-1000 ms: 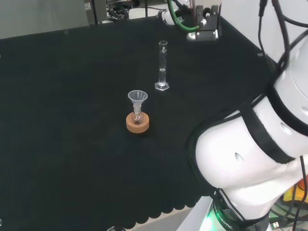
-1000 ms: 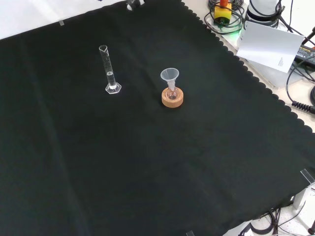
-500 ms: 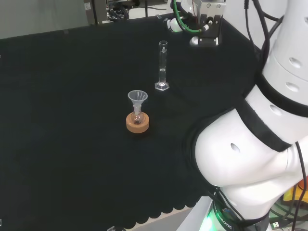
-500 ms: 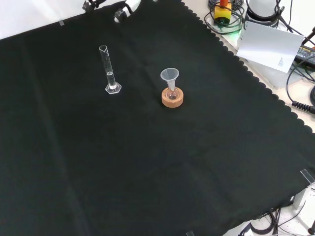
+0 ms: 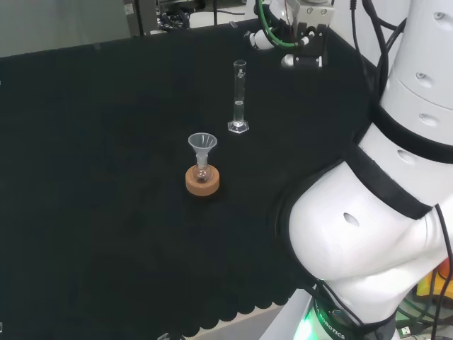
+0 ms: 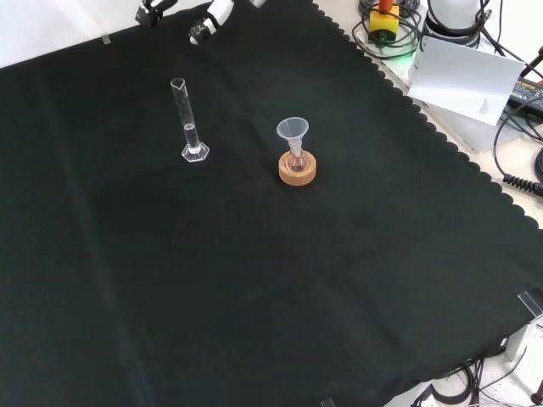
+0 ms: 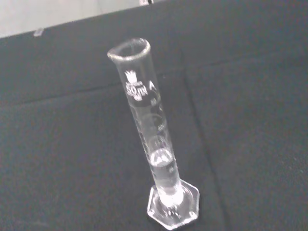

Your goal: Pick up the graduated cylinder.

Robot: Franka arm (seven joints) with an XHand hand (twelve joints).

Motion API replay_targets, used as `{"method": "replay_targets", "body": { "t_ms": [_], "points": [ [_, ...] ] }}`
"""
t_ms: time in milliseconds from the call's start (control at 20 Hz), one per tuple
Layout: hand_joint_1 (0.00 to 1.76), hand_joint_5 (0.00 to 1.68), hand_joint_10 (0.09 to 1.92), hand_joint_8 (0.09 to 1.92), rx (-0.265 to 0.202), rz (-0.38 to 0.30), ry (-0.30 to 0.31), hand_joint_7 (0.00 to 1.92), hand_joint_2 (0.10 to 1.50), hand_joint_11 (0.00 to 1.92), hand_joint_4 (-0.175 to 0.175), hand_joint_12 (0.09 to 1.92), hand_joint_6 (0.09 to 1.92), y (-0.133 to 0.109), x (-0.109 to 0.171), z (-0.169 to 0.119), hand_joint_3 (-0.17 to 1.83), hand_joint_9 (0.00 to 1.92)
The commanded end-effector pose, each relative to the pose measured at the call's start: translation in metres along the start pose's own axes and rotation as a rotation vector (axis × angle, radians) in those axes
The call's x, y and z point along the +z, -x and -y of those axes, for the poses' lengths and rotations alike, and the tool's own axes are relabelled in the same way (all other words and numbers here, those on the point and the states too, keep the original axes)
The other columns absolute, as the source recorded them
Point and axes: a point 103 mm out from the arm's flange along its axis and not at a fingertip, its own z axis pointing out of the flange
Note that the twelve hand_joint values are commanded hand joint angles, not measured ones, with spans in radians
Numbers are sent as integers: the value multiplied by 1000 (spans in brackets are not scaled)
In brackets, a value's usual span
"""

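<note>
Approach step, by judgement: the cylinder (image 6: pixel 188 123) stands upright on the tabletop (image 6: pixel 254 280), left of the funnel (image 6: pixel 293 131) in the front view. The hand (image 6: pixel 204 24) hangs apart; finger spread cannot be told. Next: close in and wrap the tube.

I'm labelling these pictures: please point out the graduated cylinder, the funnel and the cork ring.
graduated cylinder (image 6: pixel 188 119): front view, mid tube.
funnel (image 6: pixel 293 131): front view, on its cone.
cork ring (image 5: pixel 202 184): head view, on its front wall.
</note>
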Motion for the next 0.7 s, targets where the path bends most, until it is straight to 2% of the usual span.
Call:
{"method": "replay_targets", "body": {
  "t_ms": [50, 250, 450, 700],
  "points": [
    [704, 353, 640, 667, -50, -79, -21, 232, 928, 257, -56, 1350, 87, 18, 40, -26, 356, 458],
    [717, 369, 631, 675, -49, -100, -26, 243, 890, 264, -55, 1353, 87, 23, 48, -26, 415, 471],
    [760, 423, 624, 679, -106, -237, 33, 277, 832, 275, -57, 1350, 87, 32, 55, -24, 462, 499],
    [826, 477, 590, 667, -161, -293, 20, 328, 754, 328, -54, 1334, 87, 35, 68, -23, 548, 564]
  ]
}}
